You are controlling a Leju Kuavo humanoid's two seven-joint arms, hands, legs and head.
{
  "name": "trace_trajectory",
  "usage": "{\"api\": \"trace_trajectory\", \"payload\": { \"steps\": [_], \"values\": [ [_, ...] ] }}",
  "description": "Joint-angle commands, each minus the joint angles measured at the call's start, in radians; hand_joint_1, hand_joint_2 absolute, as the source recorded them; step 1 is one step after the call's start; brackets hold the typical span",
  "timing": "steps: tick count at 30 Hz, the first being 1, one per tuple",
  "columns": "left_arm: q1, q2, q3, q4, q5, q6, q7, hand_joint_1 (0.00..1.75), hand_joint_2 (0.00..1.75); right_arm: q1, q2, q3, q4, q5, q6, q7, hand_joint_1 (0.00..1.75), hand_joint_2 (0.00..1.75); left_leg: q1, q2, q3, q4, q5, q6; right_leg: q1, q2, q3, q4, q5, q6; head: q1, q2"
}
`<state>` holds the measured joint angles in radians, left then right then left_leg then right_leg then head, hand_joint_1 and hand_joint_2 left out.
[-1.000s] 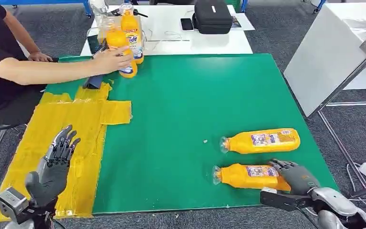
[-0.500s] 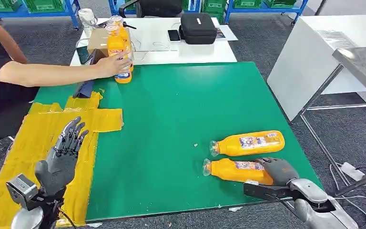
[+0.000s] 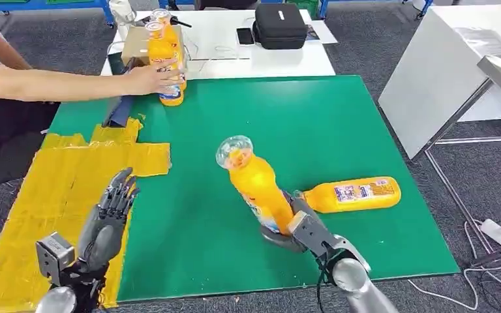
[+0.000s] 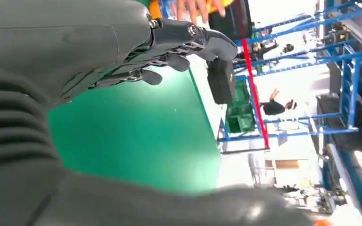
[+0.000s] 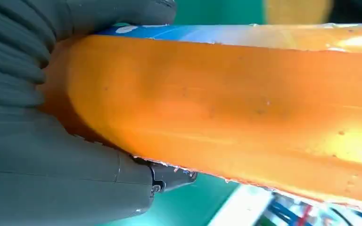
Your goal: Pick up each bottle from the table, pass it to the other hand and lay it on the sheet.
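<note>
Above green table, right hand grips bottle

Black case beside phone

Orange bottle with a blue-and-white label, green counter, yellow sheet, dark grey robot hand.

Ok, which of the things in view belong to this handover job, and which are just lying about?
Job:
orange bottle held by the right hand
orange bottle lying on the green table
yellow sheet
left hand, free

Lying about:
black case
phone
upright bottles under a person's hand
</note>
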<state>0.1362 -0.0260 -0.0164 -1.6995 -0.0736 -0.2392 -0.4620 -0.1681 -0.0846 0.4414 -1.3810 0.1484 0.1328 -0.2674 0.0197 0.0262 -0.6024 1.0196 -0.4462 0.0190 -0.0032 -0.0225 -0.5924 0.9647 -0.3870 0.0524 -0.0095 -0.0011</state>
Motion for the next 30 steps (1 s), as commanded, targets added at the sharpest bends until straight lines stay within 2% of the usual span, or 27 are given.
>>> {"api": "trace_trajectory", "payload": {
  "steps": [1,5,14,19,23,26,30],
  "values": [
    [-0.077,-0.047,-0.141,0.017,-0.008,0.056,0.015,0.0,1.75,-0.201,0.195,0.05,0.128,-0.032,-0.027,0.036,1.75,1.75,-0.002,0.004,-0.002,0.001,-0.001,0.0,-0.002,0.007,-0.004,0.003,0.0,-0.001,0.0,0.0],
    [-0.089,-0.041,-0.204,0.009,-0.027,0.08,0.014,0.0,1.75,-0.244,0.245,0.122,0.24,-0.027,-0.042,0.045,1.75,1.75,-0.001,0.001,-0.003,0.0,0.0,0.0,-0.001,0.003,-0.004,0.0,0.0,-0.001,0.0,0.0],
    [-0.095,-0.027,-0.239,0.001,-0.031,0.081,0.004,0.0,1.75,-0.286,0.333,0.336,0.459,0.025,-0.029,0.05,1.71,1.75,-0.002,0.001,-0.002,-0.001,-0.001,-0.001,-0.002,0.004,-0.004,0.0,-0.001,-0.002,0.0,0.0],
    [-0.096,-0.027,-0.241,0.001,-0.042,0.089,-0.001,0.0,1.75,-0.282,0.337,0.365,0.475,0.032,-0.027,0.044,1.68,1.75,-0.002,-0.002,-0.005,-0.001,0.0,0.0,-0.002,0.001,-0.006,0.0,-0.001,-0.002,0.0,0.0],
    [-0.114,-0.026,-0.233,0.022,-0.046,0.099,-0.003,0.0,1.75,-0.256,0.368,0.503,0.547,0.086,0.004,0.043,1.68,1.75,-0.002,-0.001,-0.004,-0.002,0.0,0.0,-0.002,0.001,-0.006,-0.001,-0.001,-0.002,0.0,0.0],
    [-0.127,-0.011,-0.228,0.064,-0.057,0.092,0.032,0.0,1.75,-0.239,0.381,0.579,0.557,0.133,-0.014,0.033,1.62,1.75,-0.002,-0.002,-0.004,-0.002,0.0,0.0,-0.002,0.0,-0.005,-0.001,-0.001,-0.002,0.0,0.0],
    [-0.139,0.014,-0.235,0.107,-0.109,0.096,0.063,0.0,1.75,-0.247,0.37,0.601,0.526,0.138,-0.026,0.039,1.62,1.75,-0.002,-0.003,-0.005,-0.002,0.0,-0.001,-0.002,-0.001,-0.006,-0.001,-0.002,-0.002,0.0,0.0]
  ]
}}
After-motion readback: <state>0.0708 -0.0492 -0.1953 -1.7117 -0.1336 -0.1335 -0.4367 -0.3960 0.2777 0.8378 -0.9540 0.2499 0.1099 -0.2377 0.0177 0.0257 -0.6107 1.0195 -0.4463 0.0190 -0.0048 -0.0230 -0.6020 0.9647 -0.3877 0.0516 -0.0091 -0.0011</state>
